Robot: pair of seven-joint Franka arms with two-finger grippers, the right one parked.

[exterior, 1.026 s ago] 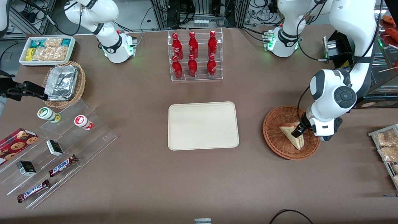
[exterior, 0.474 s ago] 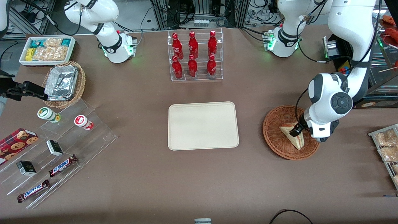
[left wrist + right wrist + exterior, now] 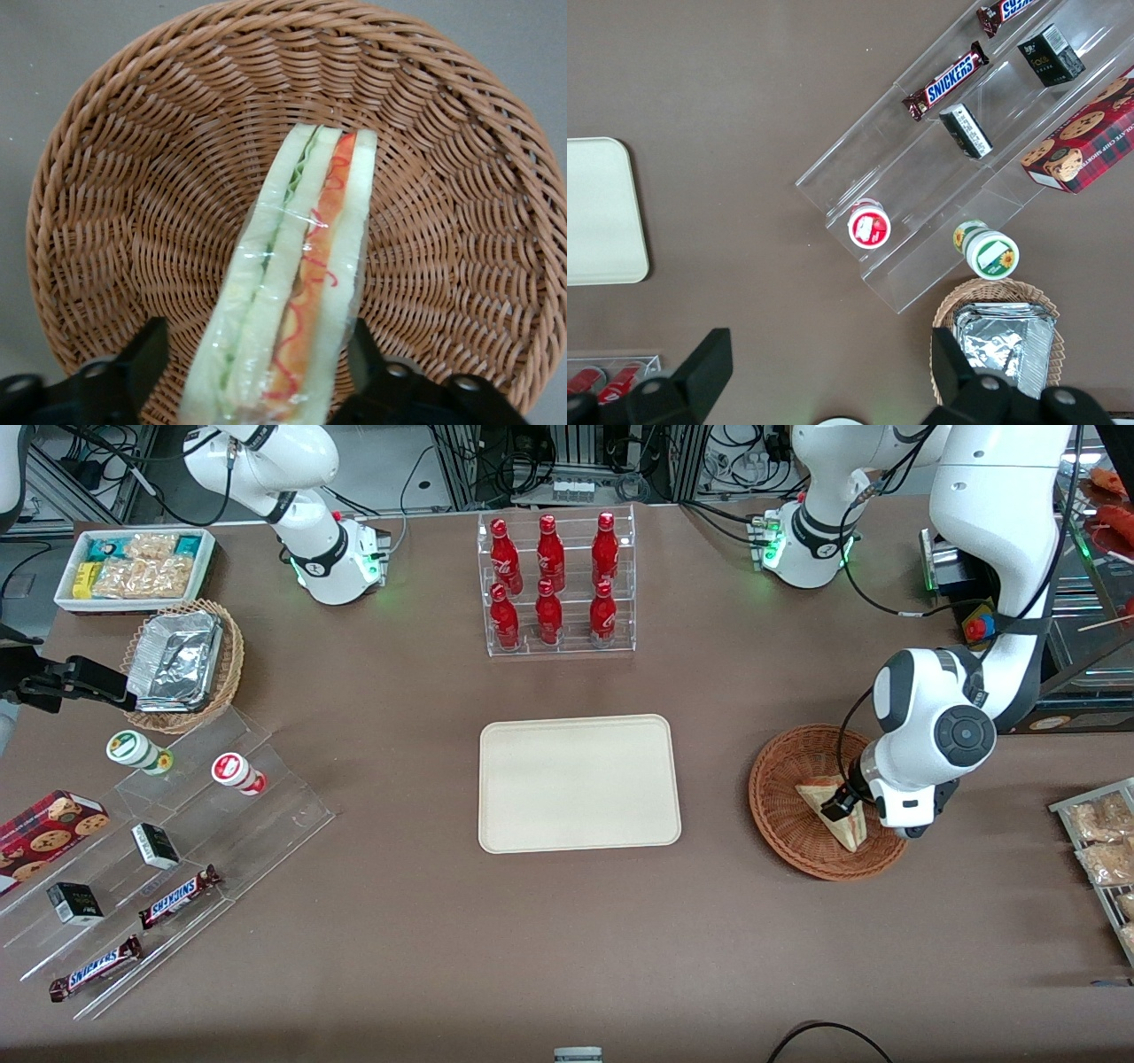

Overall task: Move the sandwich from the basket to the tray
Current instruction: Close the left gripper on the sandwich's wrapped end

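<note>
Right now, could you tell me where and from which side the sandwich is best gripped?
Grip the sandwich across its two flat bread faces, coming from above. It stands on edge in the basket, filling edge up, so the faces are exposed. The pincer already straddles its wide end, fingers open on each side.

the basket point(image 3: 788, 815) is reddish-brown woven wicker. the sandwich point(image 3: 292, 292) is pale bread with green, orange and red filling stripes under clear film. the tray point(image 3: 579, 783) is plain cream. the tabletop point(image 3: 567, 939) is dull brown. the end effector point(image 3: 842, 804), at the sandwich, has black fingers on a white arm.
</note>
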